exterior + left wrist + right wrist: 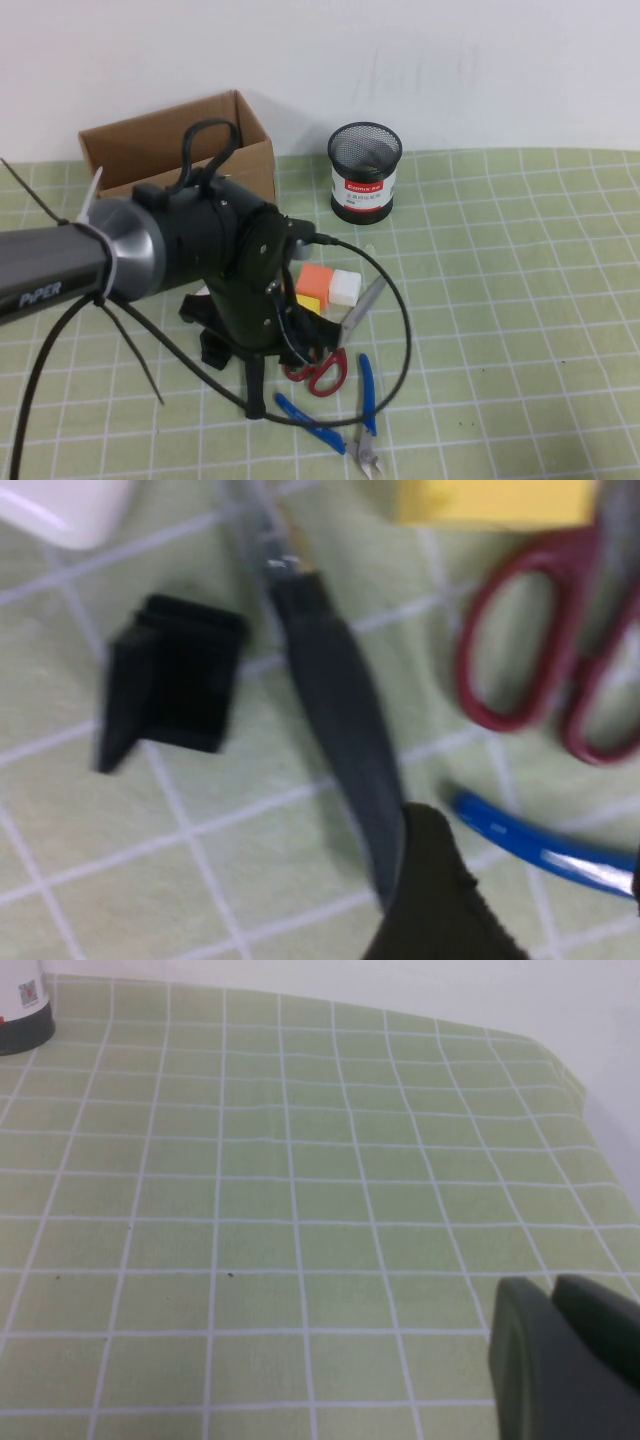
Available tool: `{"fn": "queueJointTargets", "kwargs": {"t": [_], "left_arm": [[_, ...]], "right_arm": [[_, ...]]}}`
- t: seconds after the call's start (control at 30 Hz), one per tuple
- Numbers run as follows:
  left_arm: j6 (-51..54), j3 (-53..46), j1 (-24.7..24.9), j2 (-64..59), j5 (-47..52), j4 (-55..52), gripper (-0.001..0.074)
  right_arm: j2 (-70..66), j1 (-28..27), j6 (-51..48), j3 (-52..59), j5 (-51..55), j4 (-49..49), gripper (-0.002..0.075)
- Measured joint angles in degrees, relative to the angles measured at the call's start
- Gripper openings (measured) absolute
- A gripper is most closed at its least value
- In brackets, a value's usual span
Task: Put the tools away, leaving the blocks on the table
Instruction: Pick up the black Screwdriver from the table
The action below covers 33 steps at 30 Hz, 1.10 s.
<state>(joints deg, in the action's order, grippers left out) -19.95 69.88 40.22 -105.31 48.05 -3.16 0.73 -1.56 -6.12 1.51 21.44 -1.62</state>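
My left gripper (262, 404) hangs low over the table (520, 300), open and empty; its fingers (432, 900) stand beside the black-handled screwdriver (335, 700) and one blue pliers handle (540, 848). The arm hides the screwdriver's shaft in the high view. The blue-handled pliers (362, 412) lie at the front. The red-handled scissors (322, 372) lie just behind them and also show in the left wrist view (520, 650). The orange block (317, 279), white block (346, 288) and yellow block (308, 301) sit together. My right gripper (552, 1305) is shut and empty over bare mat.
An open cardboard box (250, 150) stands at the back left and a black mesh pen cup (365, 172) at the back centre. A small black angled piece (170, 685) and a white rounded earbud case (60, 508) lie beside the screwdriver.
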Motion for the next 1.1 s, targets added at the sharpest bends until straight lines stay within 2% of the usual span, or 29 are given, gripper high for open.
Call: {"fn": "queueJointTargets", "kwargs": {"t": [0.27,0.47,1.1], "left_arm": [[-2.2,0.0,-3.2,-3.7,-0.8,-1.6,0.0358],[-2.2,0.0,-3.7,-5.6,-2.2,-1.7,0.0335],[-2.2,0.5,-4.9,-9.6,-5.7,-1.1,0.0330]], "right_arm": [[0.0,0.0,0.0,0.0,0.0,0.0,-0.0011],[0.0,0.0,0.0,0.0,0.0,0.0,-0.0011],[0.0,0.0,0.0,0.0,0.0,0.0,-0.0011]]}}
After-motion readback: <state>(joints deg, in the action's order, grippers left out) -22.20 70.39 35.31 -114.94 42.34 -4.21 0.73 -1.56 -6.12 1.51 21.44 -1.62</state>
